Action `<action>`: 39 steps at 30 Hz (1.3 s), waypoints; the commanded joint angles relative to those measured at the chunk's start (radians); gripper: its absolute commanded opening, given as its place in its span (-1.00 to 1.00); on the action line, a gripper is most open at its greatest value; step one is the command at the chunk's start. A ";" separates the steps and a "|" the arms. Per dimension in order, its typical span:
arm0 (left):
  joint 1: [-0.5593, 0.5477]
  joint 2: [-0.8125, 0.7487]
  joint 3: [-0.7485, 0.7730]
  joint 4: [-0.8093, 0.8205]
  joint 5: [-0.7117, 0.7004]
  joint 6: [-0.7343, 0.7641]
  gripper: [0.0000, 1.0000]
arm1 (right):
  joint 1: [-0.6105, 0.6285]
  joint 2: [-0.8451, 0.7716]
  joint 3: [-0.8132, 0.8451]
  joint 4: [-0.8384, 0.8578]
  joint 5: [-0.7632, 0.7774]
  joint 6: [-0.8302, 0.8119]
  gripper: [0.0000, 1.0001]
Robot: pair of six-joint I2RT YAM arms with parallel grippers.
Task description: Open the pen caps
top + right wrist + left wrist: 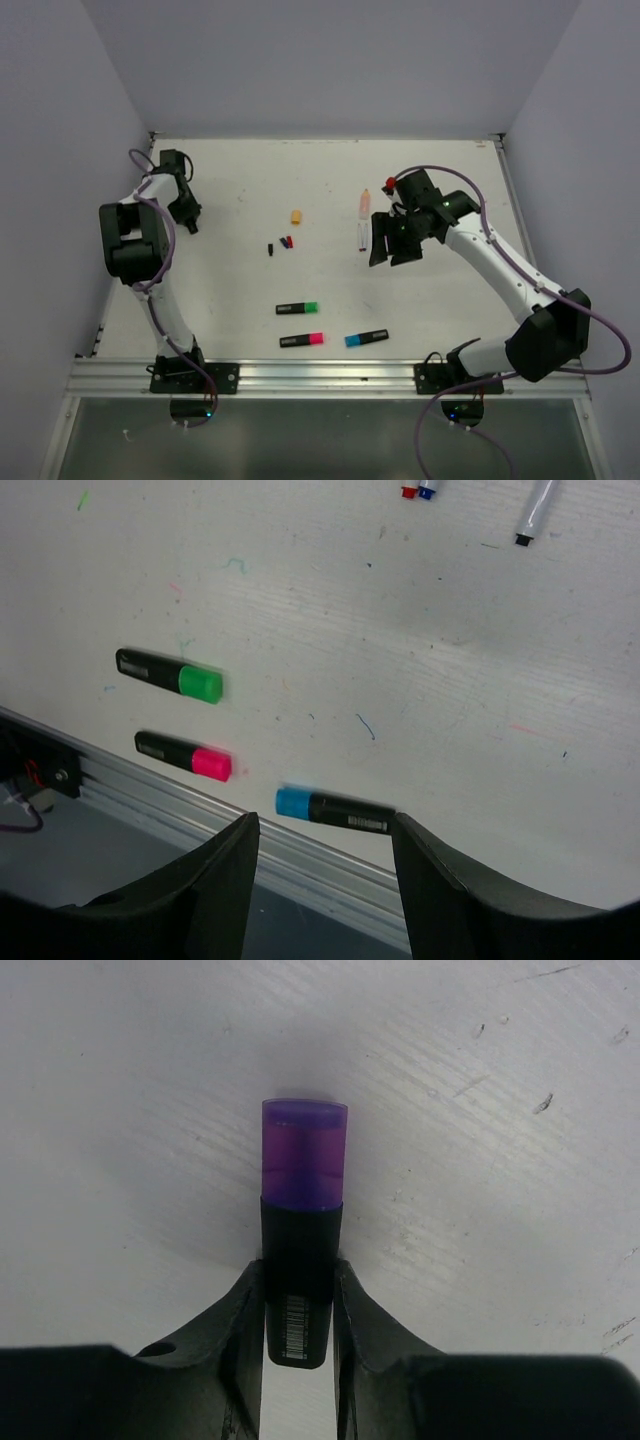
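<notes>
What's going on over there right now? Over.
Left end effector shut on purple highlighter, cap on. Right end effector open, empty. Nothing blocking.

— Where does the held highlighter (pixel 297 1310) sit?
— Between the fingers of the left gripper (pixel 300 1265), with its cap (pixel 304 1155) ahead of the tips.
— And by the right gripper (pixel 322 825)?
— The nearest pen (pixel 350 814) lies just ahead of it. The second pen (pixel 182 755) is off to its left, and the third pen (pixel 168 675) is beyond that.

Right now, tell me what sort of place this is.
Likely a robot lab test cell: a scuffed white table boxed in by plain lilac walls, the left arm and right arm bolted to an aluminium rail, and capped highlighters laid out as practice pieces.
</notes>
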 commanded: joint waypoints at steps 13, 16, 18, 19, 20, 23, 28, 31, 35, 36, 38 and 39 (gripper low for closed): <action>-0.012 -0.290 -0.162 0.068 0.305 -0.054 -1.00 | -0.001 0.072 0.152 0.038 -0.060 0.000 0.19; -0.041 -0.361 -0.203 0.097 0.388 -0.092 -1.00 | 0.001 0.099 0.184 0.048 -0.083 0.009 0.19; -0.098 -0.429 -0.243 0.114 0.448 -0.114 -1.00 | 0.001 0.122 0.219 0.055 -0.103 0.012 0.19; -0.124 -0.467 -0.254 0.133 0.462 -0.121 -1.00 | -0.001 0.145 0.234 0.059 -0.112 0.016 0.19; -0.196 -0.484 -0.281 0.149 0.500 -0.127 -1.00 | 0.001 0.161 0.267 0.061 -0.120 0.023 0.19; -0.348 -0.532 -0.318 0.183 0.525 -0.167 -1.00 | -0.001 0.221 0.345 0.073 -0.149 0.050 0.19; -0.557 -0.585 -0.341 0.193 0.471 -0.242 -1.00 | -0.001 0.307 0.417 0.130 -0.175 0.157 0.23; -0.640 -0.604 -0.348 0.200 0.462 -0.276 -1.00 | -0.001 0.337 0.416 0.166 -0.182 0.240 0.24; -0.669 -0.621 -0.349 0.203 0.465 -0.301 -1.00 | -0.001 0.345 0.367 0.233 -0.209 0.300 0.19; -0.672 -0.619 -0.346 0.206 0.465 -0.302 -1.00 | 0.001 0.351 0.360 0.245 -0.215 0.308 0.16; -0.689 -0.621 -0.346 0.206 0.463 -0.308 -1.00 | 0.001 0.354 0.347 0.275 -0.221 0.328 0.14; -0.693 -0.621 -0.348 0.206 0.463 -0.307 -1.00 | 0.004 0.357 0.347 0.283 -0.223 0.332 0.11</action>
